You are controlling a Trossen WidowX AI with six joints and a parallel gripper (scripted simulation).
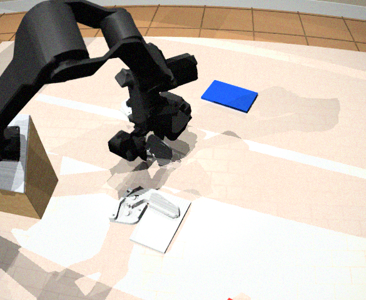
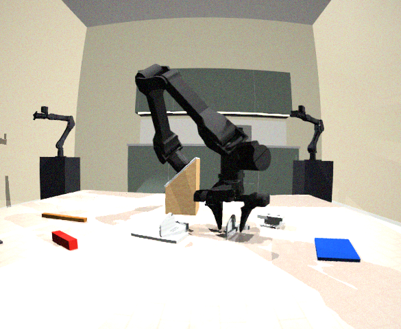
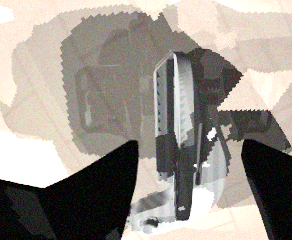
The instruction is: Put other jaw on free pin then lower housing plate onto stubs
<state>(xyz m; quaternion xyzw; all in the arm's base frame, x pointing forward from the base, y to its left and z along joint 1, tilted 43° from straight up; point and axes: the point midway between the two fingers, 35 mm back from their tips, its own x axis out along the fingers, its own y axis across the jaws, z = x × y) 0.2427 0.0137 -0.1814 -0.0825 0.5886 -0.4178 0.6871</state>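
Pale grey base with small round stubs [image 1: 119, 217]: on the surface [image 1: 273, 180] [image 2: 200, 283], beside and partly against a thin white rectangular slab [image 1: 155, 234] [image 2: 150, 238].
Fitted jaw, light grey, ribbed [image 1: 165, 205] [image 2: 166, 225]: at the base, reaching above the slab; this first part is already given. I cannot tell how well it sits on its pin.
Loose jaw, grey, with a toothed edge [image 1: 159, 150] [image 2: 231, 226] [image 3: 184, 100]: on edge, well apart from the base; mounting and meshing are not done.
Black two-finger end effector [image 1: 159, 148] [image 2: 230, 229] [image 3: 192, 148]: fingers apart, one on each side of the loose jaw, with a visible gap to both; it grips nothing.
Housing plate, probably the white-and-grey piece [image 1: 126, 108] [image 2: 271, 218]: away from the base, not placed.
Progress: early, I judge; left are grasping, meshing, closing the housing level, and withdrawing.
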